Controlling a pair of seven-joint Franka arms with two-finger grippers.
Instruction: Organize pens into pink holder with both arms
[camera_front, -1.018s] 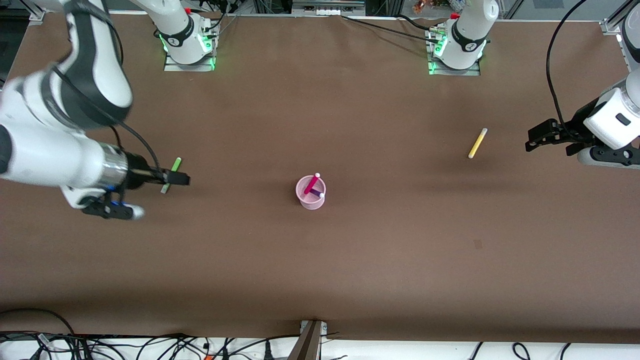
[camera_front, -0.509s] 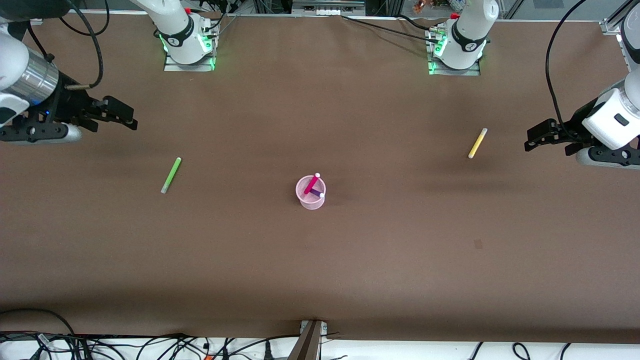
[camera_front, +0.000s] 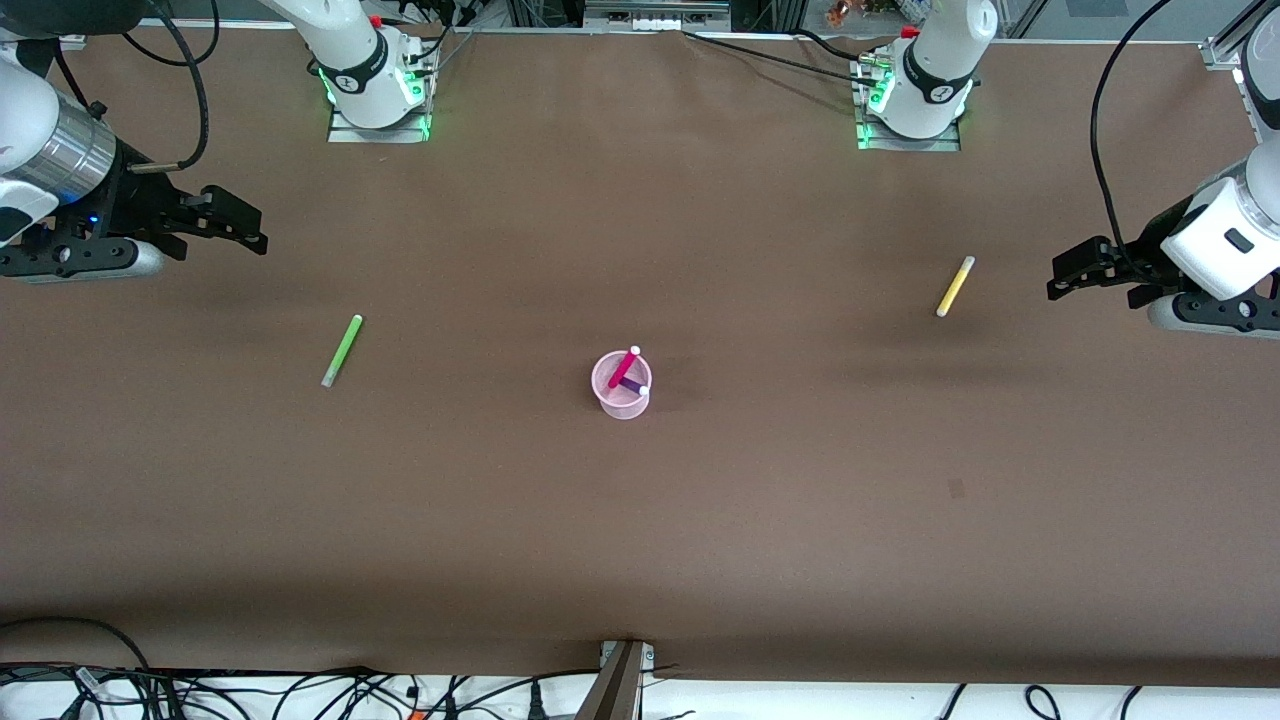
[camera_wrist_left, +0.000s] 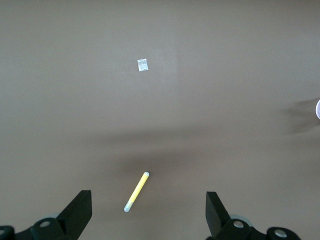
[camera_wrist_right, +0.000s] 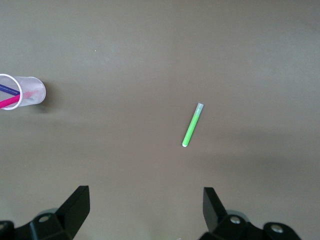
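The pink holder (camera_front: 621, 398) stands mid-table with the magenta pen (camera_front: 626, 367) and the purple pen (camera_front: 633, 387) in it; it also shows in the right wrist view (camera_wrist_right: 31, 91). The green pen (camera_front: 342, 350) lies flat toward the right arm's end, also in the right wrist view (camera_wrist_right: 192, 125). The yellow pen (camera_front: 955, 286) lies flat toward the left arm's end, also in the left wrist view (camera_wrist_left: 136, 192). My right gripper (camera_front: 255, 228) (camera_wrist_right: 145, 194) is open and empty over bare table, apart from the green pen. My left gripper (camera_front: 1056, 277) (camera_wrist_left: 148, 196) is open and empty, beside the yellow pen.
The brown table (camera_front: 700, 520) has both arm bases (camera_front: 375, 85) (camera_front: 915, 95) along its farther edge. A small pale mark (camera_wrist_left: 143, 65) lies on the table, nearer to the front camera than the yellow pen. Cables hang below the near edge (camera_front: 300, 690).
The right gripper, which was at the green pen a second ago, has pulled back to the right arm's end without it. The green pen has not moved. The left arm barely moved.
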